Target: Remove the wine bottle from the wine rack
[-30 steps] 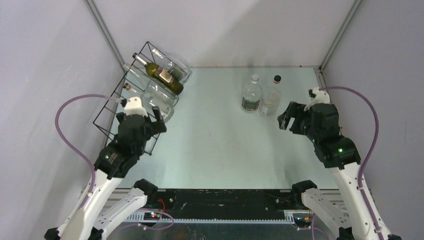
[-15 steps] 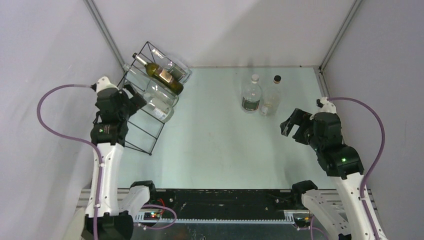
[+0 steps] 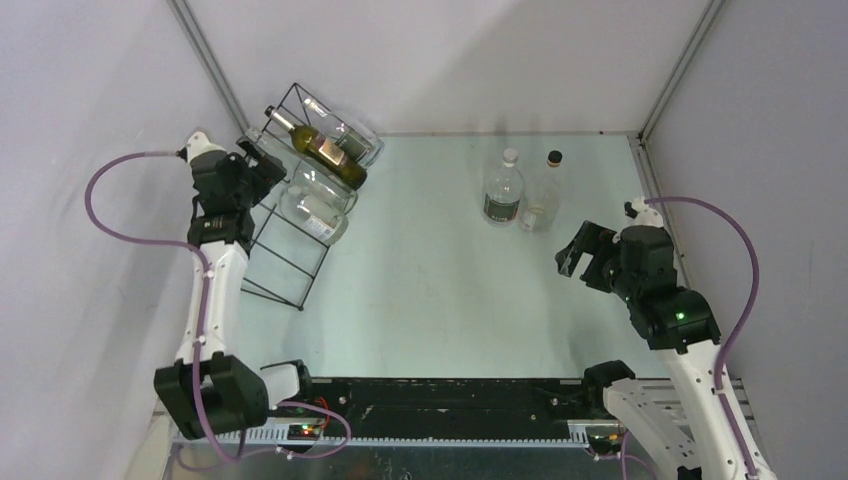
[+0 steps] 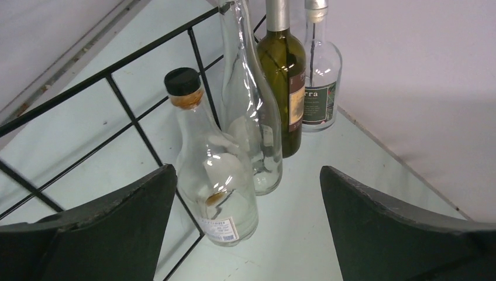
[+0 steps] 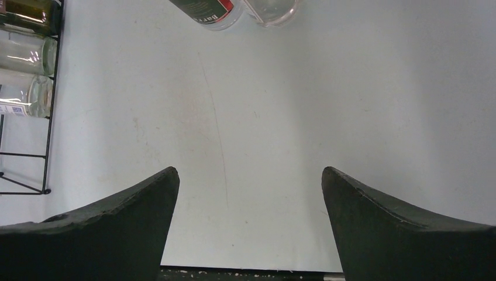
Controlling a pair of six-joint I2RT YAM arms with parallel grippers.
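The black wire wine rack (image 3: 268, 262) stands at the far left of the table and also shows in the left wrist view (image 4: 126, 99). A dark green wine bottle (image 3: 325, 153) lies in it among clear glass bottles (image 3: 318, 200). In the left wrist view the green bottle (image 4: 285, 76) lies beside a clear bottle with a silvery cap (image 4: 213, 175). My left gripper (image 3: 262, 170) is open and empty at the rack's left end, by the bottle necks. My right gripper (image 3: 580, 252) is open and empty over bare table at the right.
Two clear bottles (image 3: 502, 190) (image 3: 543, 198) stand upright at the back centre-right, just beyond the right gripper. Grey walls close in the left, back and right sides. The table's near edge shows in the right wrist view (image 5: 245, 270).
My left arm has swung from the rack's near side up and back to its left end, open throughout. My right gripper has drawn back a little toward the near edge.
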